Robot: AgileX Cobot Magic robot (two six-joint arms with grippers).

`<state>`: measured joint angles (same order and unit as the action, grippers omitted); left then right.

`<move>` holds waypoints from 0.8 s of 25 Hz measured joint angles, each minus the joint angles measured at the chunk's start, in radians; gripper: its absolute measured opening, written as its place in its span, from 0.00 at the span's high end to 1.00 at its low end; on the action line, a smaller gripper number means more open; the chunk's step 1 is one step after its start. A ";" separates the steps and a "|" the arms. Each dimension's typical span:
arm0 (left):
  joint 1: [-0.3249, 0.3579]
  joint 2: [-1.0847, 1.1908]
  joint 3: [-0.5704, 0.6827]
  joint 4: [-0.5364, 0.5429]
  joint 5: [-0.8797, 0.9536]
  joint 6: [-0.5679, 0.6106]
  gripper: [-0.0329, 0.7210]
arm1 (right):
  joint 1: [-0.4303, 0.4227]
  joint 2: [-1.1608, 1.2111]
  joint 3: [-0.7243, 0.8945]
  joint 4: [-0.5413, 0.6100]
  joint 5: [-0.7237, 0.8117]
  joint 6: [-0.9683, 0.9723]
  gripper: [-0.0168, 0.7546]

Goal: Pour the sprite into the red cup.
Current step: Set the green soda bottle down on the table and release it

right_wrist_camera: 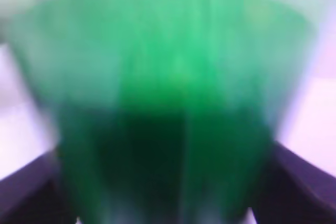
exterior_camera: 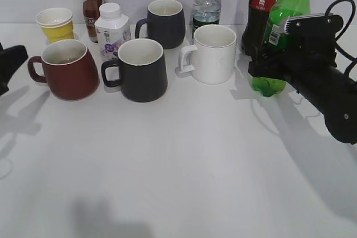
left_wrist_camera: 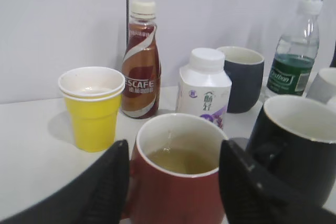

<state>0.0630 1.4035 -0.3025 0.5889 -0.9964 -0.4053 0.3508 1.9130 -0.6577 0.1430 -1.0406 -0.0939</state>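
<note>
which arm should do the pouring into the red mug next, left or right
Right. The right gripper already has the sprite bottle between its fingers, upright. The left gripper sits part open, short of the red cup, so it could steady that.

Bright, soft shadows; blurred right-wrist closeup.

The red cup (exterior_camera: 67, 69) stands at the table's (exterior_camera: 184, 165) left, a paper cup (exterior_camera: 56, 24) behind it and a mug (exterior_camera: 139, 69) just to its right. A white mug (exterior_camera: 212, 53) sits right of centre. The sprite (exterior_camera: 284, 32) stands far right, beside a cola bottle (exterior_camera: 261, 9).
</note>
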 joint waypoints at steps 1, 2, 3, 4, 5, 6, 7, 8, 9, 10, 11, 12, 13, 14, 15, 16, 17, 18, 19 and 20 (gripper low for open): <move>0.000 -0.020 0.000 0.005 0.023 -0.022 0.39 | 0.000 0.000 0.000 0.001 -0.005 0.000 0.19; 0.000 -0.049 0.000 0.009 0.050 -0.045 0.39 | 0.000 0.000 0.000 0.003 -0.006 0.000 0.18; 0.000 -0.069 0.000 0.011 0.070 -0.063 0.40 | 0.000 -0.001 0.000 0.006 -0.006 0.001 0.17; 0.000 -0.094 0.000 0.012 0.093 -0.077 0.40 | 0.000 -0.004 0.003 0.007 -0.005 0.001 0.17; 0.000 -0.115 0.000 0.012 0.124 -0.092 0.40 | 0.000 -0.010 0.009 0.008 -0.004 0.001 0.17; 0.000 -0.139 0.000 0.013 0.159 -0.107 0.40 | 0.000 -0.015 0.016 0.008 0.003 0.001 0.17; 0.000 -0.163 0.000 0.014 0.194 -0.127 0.40 | 0.000 -0.022 0.026 0.008 0.010 0.001 0.17; -0.002 -0.183 0.000 0.014 0.225 -0.146 0.40 | 0.000 -0.029 0.040 0.009 0.016 0.001 0.17; -0.007 -0.204 -0.002 0.014 0.267 -0.161 0.40 | 0.000 -0.039 0.055 0.012 0.019 0.001 0.17; -0.016 -0.224 -0.007 0.014 0.314 -0.173 0.40 | 0.000 -0.050 0.069 0.014 0.022 0.001 0.17; -0.030 -0.241 -0.018 0.014 0.359 -0.179 0.41 | 0.001 -0.061 0.085 0.015 0.029 0.001 0.17; -0.049 -0.256 -0.029 0.013 0.431 -0.183 0.42 | 0.001 -0.076 0.100 0.016 0.047 0.001 0.17; -0.070 -0.267 -0.045 0.011 0.492 -0.184 0.42 | 0.001 -0.091 0.110 0.017 0.068 0.002 0.17; -0.100 -0.280 -0.060 0.001 0.573 -0.185 0.42 | 0.001 -0.105 0.121 0.017 0.098 0.007 0.17; -0.133 -0.293 -0.083 -0.016 0.645 -0.186 0.42 | 0.001 -0.117 0.131 0.018 0.121 0.015 0.17; -0.170 -0.304 -0.100 -0.035 0.735 -0.187 0.42 | 0.001 -0.132 0.143 0.018 0.146 0.022 0.17; -0.201 -0.315 -0.117 -0.053 0.828 -0.188 0.42 | 0.001 -0.147 0.154 0.018 0.164 0.029 0.17; -0.239 -0.327 -0.142 -0.079 0.923 -0.188 0.42 | 0.001 -0.162 0.168 0.018 0.178 0.033 0.17; -0.270 -0.337 -0.162 -0.102 1.003 -0.188 0.42 | 0.001 -0.182 0.180 0.018 0.200 0.036 0.17; -0.306 -0.349 -0.189 -0.133 1.105 -0.189 0.42 | 0.001 -0.206 0.188 0.018 0.234 0.037 0.18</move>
<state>-0.2433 1.0547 -0.4912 0.4556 0.1087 -0.5939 0.3517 1.7073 -0.4700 0.1613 -0.8064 -0.0565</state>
